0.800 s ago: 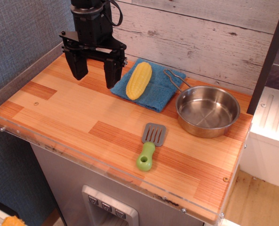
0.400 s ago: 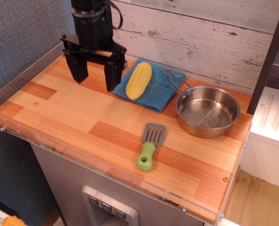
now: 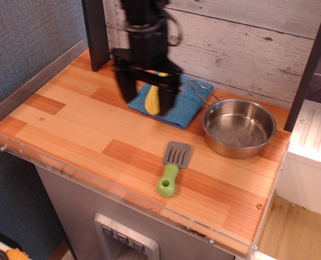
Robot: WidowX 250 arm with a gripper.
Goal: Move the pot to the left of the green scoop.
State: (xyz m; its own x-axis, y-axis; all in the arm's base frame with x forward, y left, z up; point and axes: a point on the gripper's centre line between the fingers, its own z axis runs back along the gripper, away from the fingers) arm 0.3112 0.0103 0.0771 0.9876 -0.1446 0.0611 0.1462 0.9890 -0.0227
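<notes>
Since the last pictures I see my gripper (image 3: 146, 98) has swung rightward from the back-left of the wooden counter (image 3: 79, 127) and now hangs over the blue cloth (image 3: 184, 108), motion-blurred, its two dark fingers (image 3: 124, 92) spread apart with nothing between them. Nothing else has shifted. The yellow corn cob (image 3: 151, 100) on that cloth is now mostly hidden behind the fingers; only a strip shows between them. The pot (image 3: 238, 128) sits where it was, at the right end of the counter, its wire handle reaching back over the cloth's corner, its bowl holding nothing. The green scoop (image 3: 172, 169) lies near the front edge, left of and in front of the pot, grey head toward the back.
</notes>
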